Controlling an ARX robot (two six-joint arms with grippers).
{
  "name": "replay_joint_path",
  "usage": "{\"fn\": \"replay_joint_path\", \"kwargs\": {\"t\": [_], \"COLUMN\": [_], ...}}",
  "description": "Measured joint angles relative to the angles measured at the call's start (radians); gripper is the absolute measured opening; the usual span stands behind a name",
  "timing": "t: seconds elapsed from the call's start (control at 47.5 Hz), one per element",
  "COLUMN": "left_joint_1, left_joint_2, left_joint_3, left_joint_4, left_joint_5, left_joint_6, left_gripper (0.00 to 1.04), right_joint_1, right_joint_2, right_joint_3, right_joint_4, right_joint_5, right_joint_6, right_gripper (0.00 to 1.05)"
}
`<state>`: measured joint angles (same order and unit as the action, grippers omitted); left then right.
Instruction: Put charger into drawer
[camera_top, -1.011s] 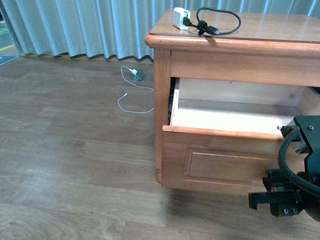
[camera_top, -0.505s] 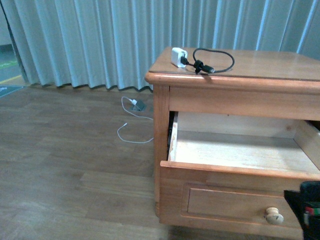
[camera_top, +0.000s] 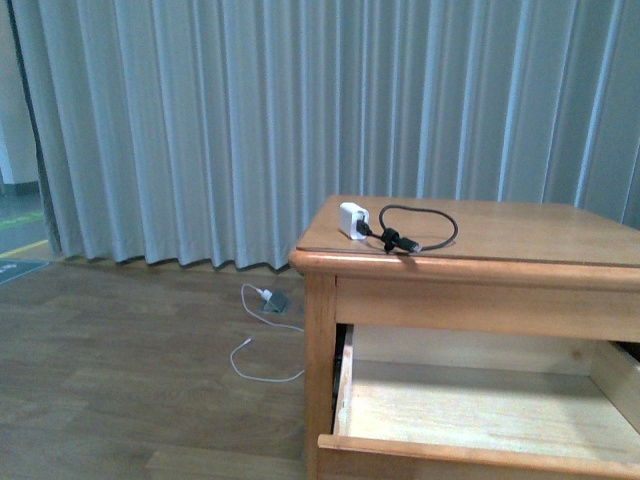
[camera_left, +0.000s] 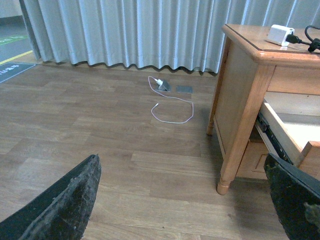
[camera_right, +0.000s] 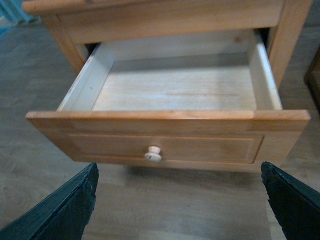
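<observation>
The charger (camera_top: 354, 220), a white cube with a looped black cable (camera_top: 420, 228), lies on the cabinet top near its left front corner; it also shows in the left wrist view (camera_left: 280, 35). The drawer (camera_top: 480, 412) is pulled open, its light wood interior empty; the right wrist view shows it (camera_right: 175, 90) with its pale knob (camera_right: 153, 153). My left gripper (camera_left: 185, 210) is open over the floor to the left of the cabinet. My right gripper (camera_right: 180, 205) is open in front of the drawer, below the knob. Neither arm shows in the front view.
A thin white cable with a small plug (camera_top: 262, 340) lies on the wood floor left of the cabinet, near the pale curtain (camera_top: 250, 120). The cabinet's front leg (camera_left: 227, 180) stands close to my left gripper.
The front view has tilted upward: the cabinet sits lower in frame, the curtain fills the top, and the right arm and the drawer's knob have dropped out of view.
</observation>
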<state>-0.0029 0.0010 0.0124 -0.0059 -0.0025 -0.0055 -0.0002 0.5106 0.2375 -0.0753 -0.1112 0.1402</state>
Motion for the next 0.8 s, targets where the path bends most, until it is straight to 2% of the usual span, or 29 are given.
{"fn": "replay_joint_path", "kwargs": {"t": [0.168, 0.211, 0.295, 0.442, 0.716, 0.8], "left_joint_1": [0.0, 0.0, 0.0, 0.0, 0.0, 0.0], "left_joint_2": [0.0, 0.0, 0.0, 0.0, 0.0, 0.0], "left_joint_3": [0.0, 0.0, 0.0, 0.0, 0.0, 0.0], "left_joint_4": [0.0, 0.0, 0.0, 0.0, 0.0, 0.0], "left_joint_5": [0.0, 0.0, 0.0, 0.0, 0.0, 0.0], "left_joint_6": [0.0, 0.0, 0.0, 0.0, 0.0, 0.0], "left_gripper": [0.99, 0.99, 0.99, 0.99, 0.99, 0.99], "right_joint_1": [-0.007, -0.003, -0.002, -0.002, -0.002, -0.002], "right_joint_2": [-0.023, -0.039, -0.085, -0.14, -0.15, -0.151], "right_joint_3": [-0.01, -0.061, -0.141, -0.163, -0.173, -0.173], "right_joint_4": [0.023, 0.151, 0.35, 0.378, 0.373, 0.373], "right_joint_5": [0.014, 0.068, 0.11, 0.113, 0.113, 0.113], "right_joint_6": [0.0, -0.03, -0.089, -0.121, -0.134, -0.134], "right_gripper": [0.95, 0.89, 0.75, 0.5, 0.97, 0.96]}}
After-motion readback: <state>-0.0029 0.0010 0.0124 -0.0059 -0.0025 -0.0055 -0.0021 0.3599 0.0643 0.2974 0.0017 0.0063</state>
